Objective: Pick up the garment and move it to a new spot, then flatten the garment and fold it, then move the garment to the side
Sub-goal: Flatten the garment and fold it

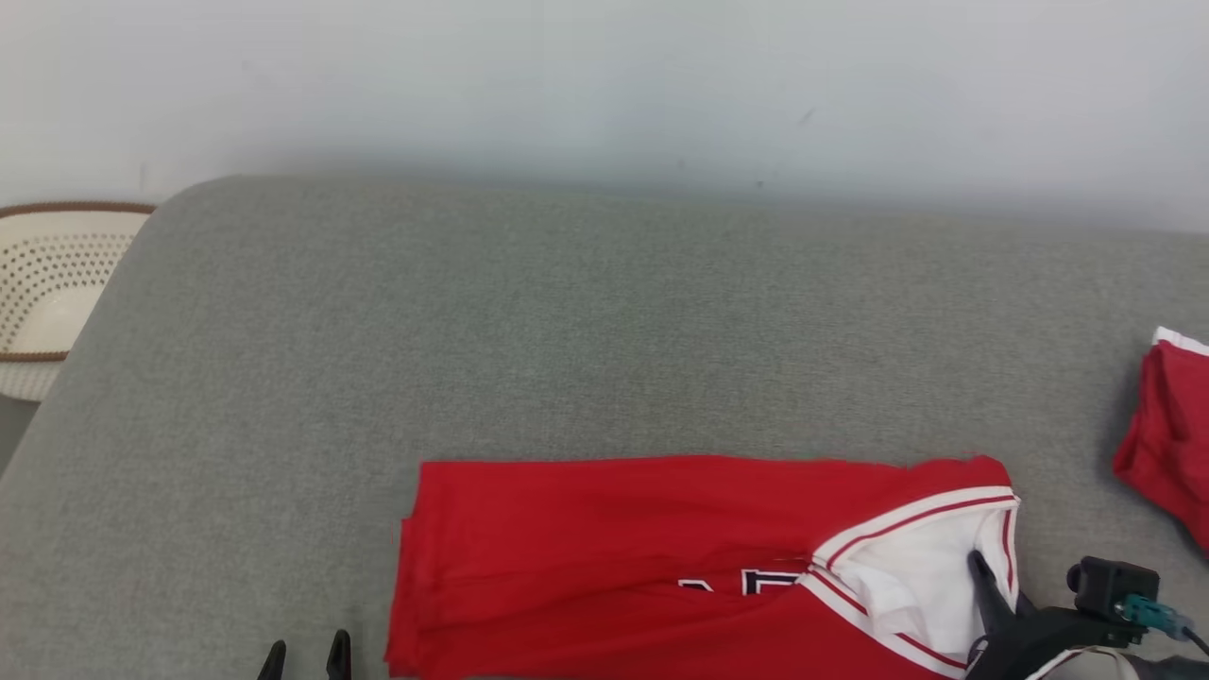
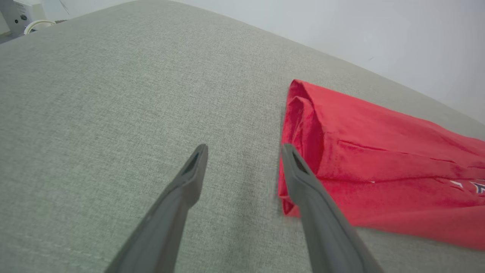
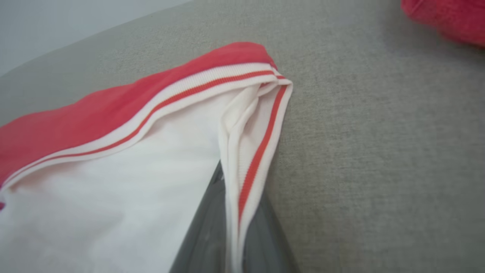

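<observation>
**Operator:** Garment position?
**Technician:** The garment (image 1: 661,557) lies in a long red band on the near part of the grey cushion (image 1: 567,331), with its white striped trim at the right end.
**Operator:** Gripper status?
**Technician:** The right gripper (image 3: 229,185) is clamped on the striped trim, one finger on each side. The left gripper (image 2: 244,151) is spread wide and holds nothing, just beside the garment's left edge.
**Operator:** Other items?
**Technician:** A second red cloth (image 1: 1166,434) lies at the far right. A pale basket (image 1: 47,283) stands beyond the cushion's left corner.
</observation>
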Motion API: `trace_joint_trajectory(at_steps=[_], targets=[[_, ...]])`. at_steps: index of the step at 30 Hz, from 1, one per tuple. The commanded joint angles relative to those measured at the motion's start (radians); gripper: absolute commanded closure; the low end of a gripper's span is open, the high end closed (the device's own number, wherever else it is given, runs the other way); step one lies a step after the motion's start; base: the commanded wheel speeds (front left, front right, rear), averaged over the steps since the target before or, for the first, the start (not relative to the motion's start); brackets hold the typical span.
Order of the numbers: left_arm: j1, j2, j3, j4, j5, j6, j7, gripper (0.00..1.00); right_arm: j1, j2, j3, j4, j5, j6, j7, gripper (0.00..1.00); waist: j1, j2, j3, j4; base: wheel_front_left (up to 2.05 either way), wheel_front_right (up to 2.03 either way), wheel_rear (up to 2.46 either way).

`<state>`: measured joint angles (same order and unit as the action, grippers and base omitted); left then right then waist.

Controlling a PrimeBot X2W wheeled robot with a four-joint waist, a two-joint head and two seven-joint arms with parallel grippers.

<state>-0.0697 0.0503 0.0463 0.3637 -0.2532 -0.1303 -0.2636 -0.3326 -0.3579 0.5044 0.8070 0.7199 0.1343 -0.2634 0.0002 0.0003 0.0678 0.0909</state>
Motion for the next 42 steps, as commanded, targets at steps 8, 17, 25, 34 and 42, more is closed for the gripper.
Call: trace_joint_trajectory(at_steps=[8, 17, 25, 34, 42], targets=[[0.033, 0.001, -0.010, 0.003, -0.008, 0.000, -0.001, 0.00, 0.033, -0.062, -0.035, -0.042, -0.031, -0.005, -0.001, 1.00, -0.0002, -0.0003, -0.044, -0.081, 0.00, 0.00, 0.00], [0.022, 0.001, -0.026, 0.007, -0.020, 0.000, -0.001, 0.00, 0.018, -0.070, 0.043, -0.250, -0.063, -0.004, 0.000, 1.00, -0.0002, -0.0003, -0.031, -0.122, 0.00, 0.00, 0.00], [0.007, 0.001, -0.059, 0.012, -0.030, 0.000, -0.001, 0.00, -0.018, -0.052, 0.248, -0.519, -0.059, -0.004, 0.099, 1.00, -0.0002, -0.0003, -0.021, -0.105, 0.00, 0.00, 0.00], [-0.014, 0.001, -0.106, 0.019, -0.048, 0.000, -0.001, 0.00, -0.110, -0.018, 0.445, -0.608, -0.035, -0.004, 0.216, 1.00, -0.0002, -0.0003, -0.003, 0.008, 0.00, 0.00, 0.00], [-0.019, 0.001, -0.134, 0.021, -0.073, 0.000, -0.001, 0.00, -0.190, 0.012, 0.535, -0.504, -0.005, -0.004, 0.212, 1.00, -0.0002, -0.0003, 0.030, 0.147, 0.00, 0.00, 0.00]])
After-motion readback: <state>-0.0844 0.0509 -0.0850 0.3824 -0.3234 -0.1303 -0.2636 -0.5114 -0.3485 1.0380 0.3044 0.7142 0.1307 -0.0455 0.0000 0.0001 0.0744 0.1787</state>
